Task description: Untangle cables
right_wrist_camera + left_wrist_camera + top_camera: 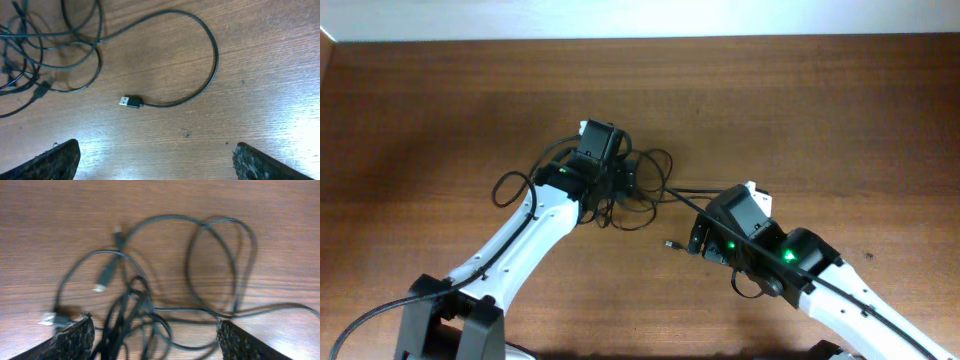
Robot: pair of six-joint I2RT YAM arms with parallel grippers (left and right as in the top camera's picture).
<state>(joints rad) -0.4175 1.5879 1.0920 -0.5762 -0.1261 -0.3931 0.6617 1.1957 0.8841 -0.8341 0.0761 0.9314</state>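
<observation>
Surface: brown wood-grain table (800, 110), seen from above with both arms reaching in from the near edge.
Left gripper (156, 332): fingers spread wide, one dark pad in each lower corner of its wrist view, nothing clamped.
Cables (135, 305): thin black cords tangled together. The densest bundle runs down between the left fingers, and wide loops lie ahead of them and off to the right.
Plugs near the left fingers: a silver-tipped plug (101, 282) lies ahead of the left-hand pad, and another plug end (50, 319) sits just beside that pad's tip.
Right gripper (157, 162): fingers wide apart, holding nothing, over bare wood.
Loose cable (210, 55): one cord sweeps in an open arc ahead of the right fingers.
USB plug (130, 101): the arc's free end, lying flat ahead of the gap and slightly toward the left pad.
Tangle from the right wrist: far ahead and to the left, where the arc joins it.
</observation>
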